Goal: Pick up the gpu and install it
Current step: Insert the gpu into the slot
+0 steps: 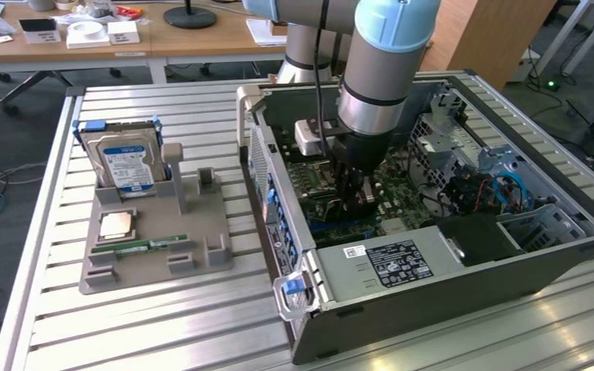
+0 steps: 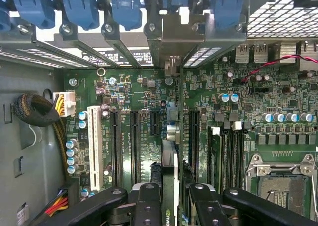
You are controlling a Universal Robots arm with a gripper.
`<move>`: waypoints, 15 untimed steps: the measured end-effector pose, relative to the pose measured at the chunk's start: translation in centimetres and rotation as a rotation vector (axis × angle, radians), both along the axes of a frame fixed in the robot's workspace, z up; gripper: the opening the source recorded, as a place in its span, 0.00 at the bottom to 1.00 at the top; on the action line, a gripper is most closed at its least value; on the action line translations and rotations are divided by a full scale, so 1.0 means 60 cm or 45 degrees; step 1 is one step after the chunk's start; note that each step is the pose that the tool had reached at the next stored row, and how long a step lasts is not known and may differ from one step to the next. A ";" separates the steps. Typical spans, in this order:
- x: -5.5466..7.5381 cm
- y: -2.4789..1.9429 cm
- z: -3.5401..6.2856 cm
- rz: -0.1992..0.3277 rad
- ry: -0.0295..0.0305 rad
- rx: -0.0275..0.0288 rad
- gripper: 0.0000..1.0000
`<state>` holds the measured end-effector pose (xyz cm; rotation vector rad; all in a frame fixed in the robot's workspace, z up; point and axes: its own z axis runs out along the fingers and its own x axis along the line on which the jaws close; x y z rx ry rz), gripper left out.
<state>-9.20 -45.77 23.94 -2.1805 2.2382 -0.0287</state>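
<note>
gpu (image 2: 169, 179), edge-on in end effector (image 2: 171, 196), nvidia logo partly readable, over mobo (image 2: 139, 94).

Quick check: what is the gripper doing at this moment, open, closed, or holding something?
Gripper: closed on the gpu, a thin green card with a silvery metal bracket, held edge-on over the green motherboard inside the open grey computer case.

Ribbed metal table (image 1: 173, 325), matt grey plastic holder (image 1: 152, 259)
</note>
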 end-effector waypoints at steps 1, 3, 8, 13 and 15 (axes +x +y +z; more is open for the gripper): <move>0.000 0.0000 0.000 0.000 0.0000 0.0000 0.26; 0.000 0.0001 0.000 0.000 -0.0001 0.0002 0.26; -0.001 0.0000 0.000 0.000 -0.0002 0.0001 0.26; -0.002 0.0000 0.000 0.000 -0.0003 0.0001 0.26; -0.002 0.0000 0.000 0.000 -0.0005 0.0001 0.26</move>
